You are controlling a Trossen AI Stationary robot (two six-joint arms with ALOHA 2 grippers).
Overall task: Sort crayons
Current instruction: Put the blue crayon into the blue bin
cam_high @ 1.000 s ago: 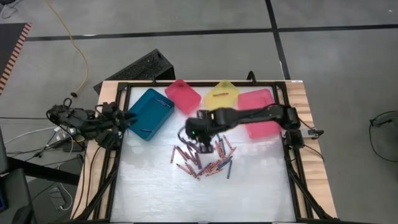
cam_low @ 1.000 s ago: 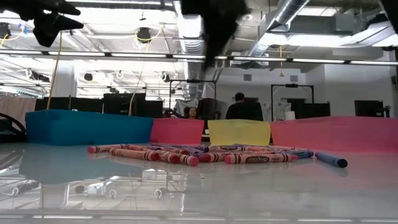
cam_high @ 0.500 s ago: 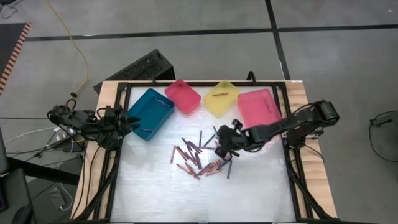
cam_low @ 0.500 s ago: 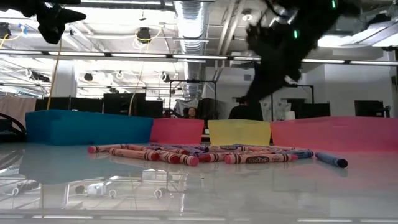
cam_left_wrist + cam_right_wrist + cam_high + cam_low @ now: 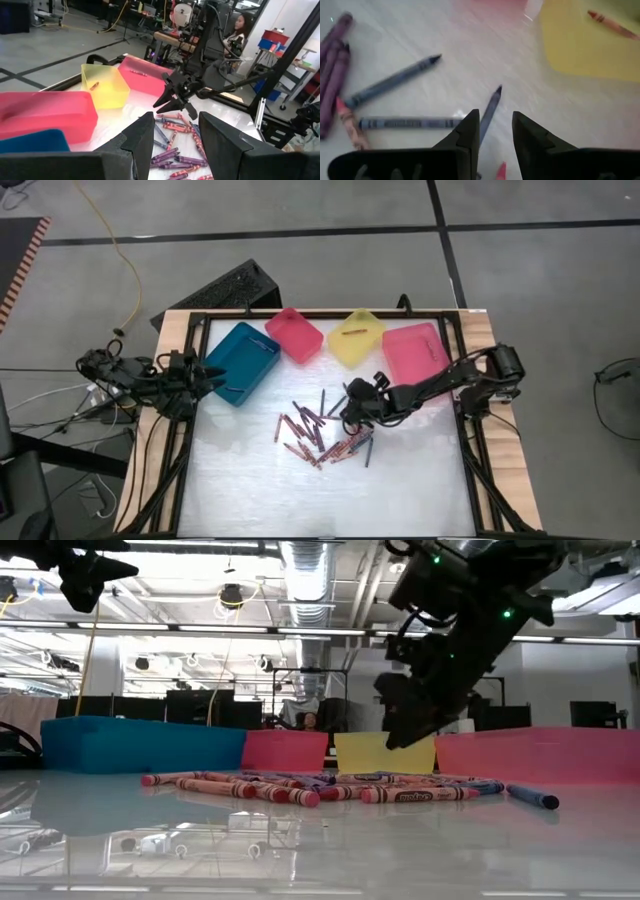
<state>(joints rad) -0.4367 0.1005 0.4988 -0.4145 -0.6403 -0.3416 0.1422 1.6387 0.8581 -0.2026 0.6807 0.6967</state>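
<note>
The crayons [image 5: 318,436] lie loose in a heap at mid-table, mostly red and purple, with some blue-grey ones on the heap's right side. My right gripper [image 5: 351,408] hangs open above the heap's right end, slanting down, well clear of the crayons [image 5: 300,790] in the low view. In the right wrist view a blue-grey crayon [image 5: 489,111] lies flat on the table below the gap between the fingers [image 5: 468,131]. My left gripper [image 5: 176,125] is open and waits level at the table's left edge, beside the teal bin [image 5: 240,362].
Along the far edge stand the teal bin, a small pink bin [image 5: 294,335], a yellow bin [image 5: 357,338] holding an orange crayon [image 5: 612,25], and a larger pink bin [image 5: 414,352]. A black frame [image 5: 470,430] borders the table. People show in the room beyond.
My right gripper has come down from high above the heap toward the crayons, shifting toward the table's right edge and rolling its wrist. The arm has folded back toward the right. Its fingers stay open. The crayons have not moved.
</note>
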